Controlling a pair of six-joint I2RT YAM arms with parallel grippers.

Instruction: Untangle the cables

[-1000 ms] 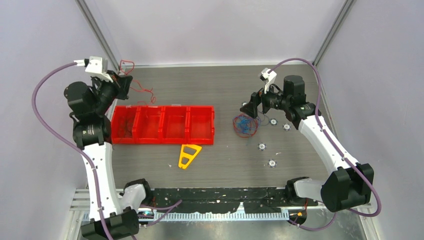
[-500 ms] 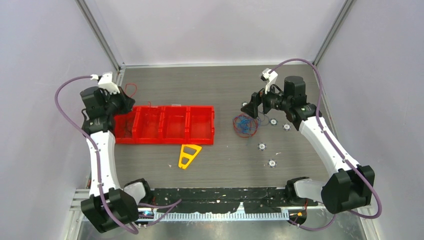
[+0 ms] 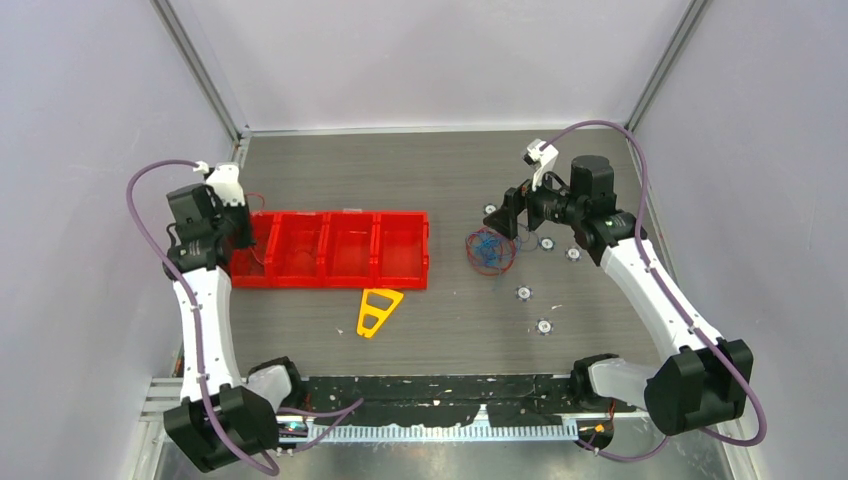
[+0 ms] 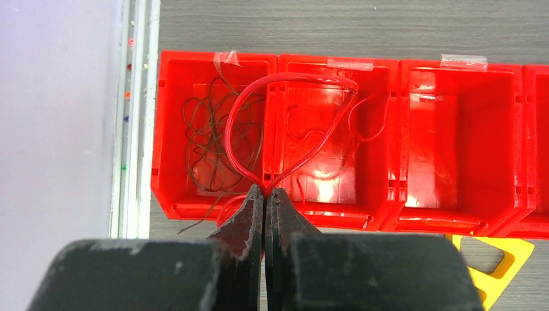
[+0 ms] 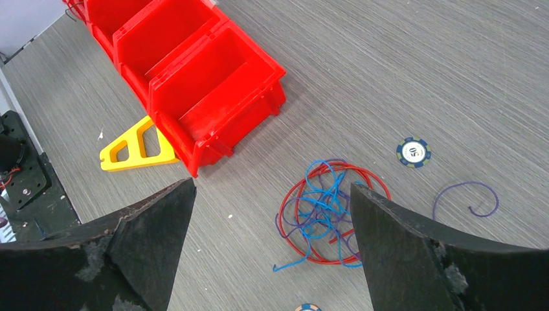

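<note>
My left gripper [image 3: 243, 228] is shut on a red cable [image 4: 294, 81] and holds it over the left end of the red tray [image 3: 405, 282]. In the left wrist view the jaws [image 4: 265, 191] pinch the cable, whose loop hangs across the first two compartments. A thin dark cable [image 4: 213, 139] lies coiled in the leftmost compartment. A tangle of red, blue and purple cables [image 3: 490, 250] lies on the table right of the tray. My right gripper [image 3: 503, 213] is open and empty above it; the tangle [image 5: 330, 217] shows between its wide-open fingers [image 5: 272, 184].
A yellow triangular piece [image 3: 378, 310] lies in front of the tray. Several poker chips [image 3: 523, 292] are scattered right of the tangle. A loose purple strand [image 5: 469, 201] lies near one chip [image 5: 413, 152]. Walls enclose the table on three sides.
My left gripper has come from the back-left corner toward the near side, carrying the red cable over the tray's left compartments. The right arm has barely moved.
</note>
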